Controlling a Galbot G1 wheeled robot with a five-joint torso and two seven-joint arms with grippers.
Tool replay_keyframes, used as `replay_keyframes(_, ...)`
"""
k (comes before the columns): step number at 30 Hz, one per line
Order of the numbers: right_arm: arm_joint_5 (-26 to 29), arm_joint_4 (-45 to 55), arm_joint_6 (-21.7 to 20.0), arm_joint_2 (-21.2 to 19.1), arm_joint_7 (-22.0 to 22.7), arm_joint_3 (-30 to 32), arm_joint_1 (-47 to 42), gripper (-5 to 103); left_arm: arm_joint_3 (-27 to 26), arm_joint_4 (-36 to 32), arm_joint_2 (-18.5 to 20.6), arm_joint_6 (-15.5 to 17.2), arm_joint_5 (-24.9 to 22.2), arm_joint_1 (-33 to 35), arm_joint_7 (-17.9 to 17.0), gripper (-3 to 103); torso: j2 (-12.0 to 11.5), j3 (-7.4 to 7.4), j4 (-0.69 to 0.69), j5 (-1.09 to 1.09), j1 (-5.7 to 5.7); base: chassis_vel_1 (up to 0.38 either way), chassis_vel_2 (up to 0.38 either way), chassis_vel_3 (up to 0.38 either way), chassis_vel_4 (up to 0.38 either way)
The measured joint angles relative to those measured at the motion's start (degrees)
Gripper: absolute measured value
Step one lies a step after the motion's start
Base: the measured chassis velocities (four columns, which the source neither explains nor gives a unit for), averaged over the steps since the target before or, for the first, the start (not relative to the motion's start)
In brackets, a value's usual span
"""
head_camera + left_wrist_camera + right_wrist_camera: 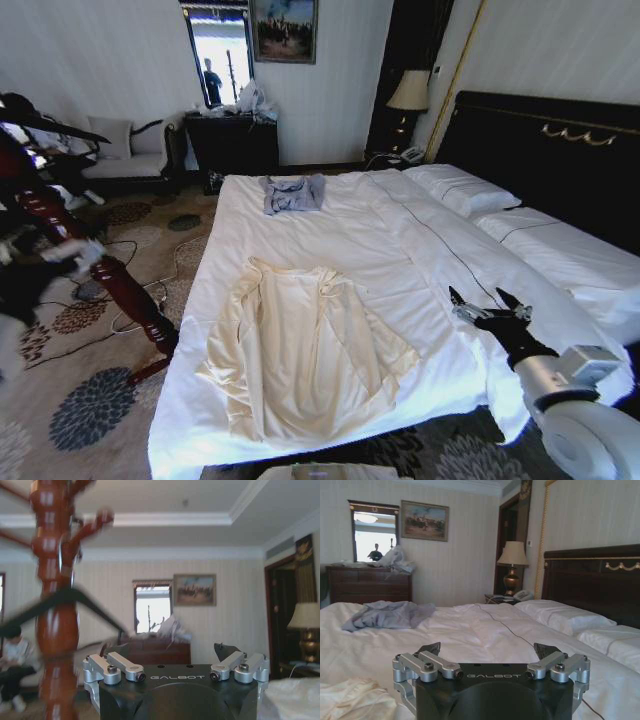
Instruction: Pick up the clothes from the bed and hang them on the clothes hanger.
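Observation:
The cream clothes lie spread flat on the near left part of the white bed, sleeves out; a corner of the clothes shows in the right wrist view. My right gripper hovers open and holds nothing over the bed's near right side, well to the right of the clothes. The thin black clothes hanger hangs on a reddish-brown wooden pole. My left gripper is open and holds nothing, close beside that pole, left of the bed.
A small grey-blue garment lies at the bed's far side. White pillows rest against the black headboard. The pole's base stands on patterned carpet with cables. A dark dresser, sofa and lamp line the far wall.

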Motion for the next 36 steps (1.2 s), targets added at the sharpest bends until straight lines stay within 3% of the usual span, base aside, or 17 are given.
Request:
replay_keyframes(2,-0.15,-0.41,-0.01,0.83,0.13,0.20,-0.17,100,-7.60,-0.03,3.60,3.71,-7.16,0.03,-1.13,96,0.00,0.00,0.01,0.01,0.00,0.000,0.000,0.000,0.000)
replay_keyframes(4,-0.46,-0.96,-0.02,1.32,0.28,0.23,-0.08,100,-11.27,0.75,5.67,5.38,-9.78,0.62,-1.12,96,0.00,-0.01,0.02,0.00,-0.01,0.000,0.000,0.000,0.000)
replay_keyframes(6,-0.64,-1.24,-0.02,1.52,0.33,0.23,0.01,100,-12.62,1.90,6.66,6.04,-10.87,0.86,-1.10,96,0.00,-0.01,0.02,0.01,-0.01,0.000,0.000,0.000,0.000)
replay_keyframes(7,-0.91,-1.60,-0.01,1.92,0.33,0.23,0.08,100,-15.05,4.60,8.65,8.11,-14.52,0.96,-1.28,96,0.00,0.00,0.02,0.01,-0.01,0.000,0.000,0.000,0.000)
replay_keyframes(9,-0.98,-1.66,0.02,2.14,0.31,0.22,0.10,100,-15.78,5.63,9.39,9.01,-16.05,0.87,-1.47,96,0.00,0.00,0.01,0.00,0.00,0.000,0.000,0.000,0.000)
replay_keyframes(11,-1.26,-1.81,0.29,2.79,0.14,-0.02,0.09,100,-17.51,10.65,12.24,12.30,-19.29,-0.07,-1.67,96,0.00,0.00,0.00,0.00,0.00,0.000,0.000,0.000,0.000)
replay_keyframes(15,-2.13,-2.34,0.65,3.35,0.07,-0.30,0.11,100,-19.10,16.74,14.82,15.25,-18.81,-0.62,-0.60,96,0.00,-0.01,0.00,-0.02,-0.01,0.000,0.000,0.000,0.000)
replay_keyframes(18,-3.42,-3.11,1.18,4.56,-0.07,-1.15,0.28,100,-21.58,23.06,16.59,18.94,-15.62,-1.04,3.11,94,0.00,0.00,0.01,-0.02,0.00,0.000,0.000,0.000,0.000)
replay_keyframes(20,-3.92,-3.30,1.35,5.00,-0.11,-1.45,0.39,100,-22.35,24.45,16.87,19.43,-14.79,-0.91,4.06,94,0.00,-0.01,0.01,0.00,0.00,0.000,0.000,0.000,0.000)
replay_keyframes(21,-4.59,-3.47,1.54,5.75,-0.18,-2.05,0.43,100,-23.49,26.89,17.08,19.82,-12.03,0.18,7.48,91,0.00,-0.01,0.01,0.01,-0.01,0.000,0.000,0.000,0.000)
replay_keyframes(23,-4.77,-3.48,1.60,5.96,-0.19,-2.23,0.44,100,-23.77,27.79,17.13,19.86,-10.75,0.73,8.84,90,0.00,-0.01,0.02,0.00,-0.01,0.000,0.000,0.000,0.000)
replay_keyframes(24,-5.06,-3.48,1.65,6.26,-0.22,-2.50,0.46,100,-24.03,29.79,17.27,19.87,-7.78,1.80,12.29,90,0.00,-0.02,0.02,0.00,-0.01,0.000,0.000,0.000,0.000)
replay_keyframes(25,-5.06,-3.48,1.65,6.26,-0.22,-2.50,0.46,100,-24.03,29.79,17.27,19.87,-7.78,1.80,12.29,90,0.00,-0.02,0.02,0.00,-0.01,0.000,0.000,0.000,0.000)
replay_keyframes(28,-5.16,-3.48,1.67,6.48,-0.20,-2.59,0.57,100,-22.85,32.92,17.58,19.87,-4.56,2.38,17.69,90,0.00,-0.01,0.02,-0.01,-0.01,0.000,0.000,0.000,0.000)
replay_keyframes(36,-5.10,-2.95,1.72,7.62,-0.10,-1.55,0.00,100,-17.17,40.46,18.53,19.72,0.06,-1.47,22.15,90,0.00,-0.01,0.00,-0.01,-0.01,0.000,0.000,0.000,0.000)
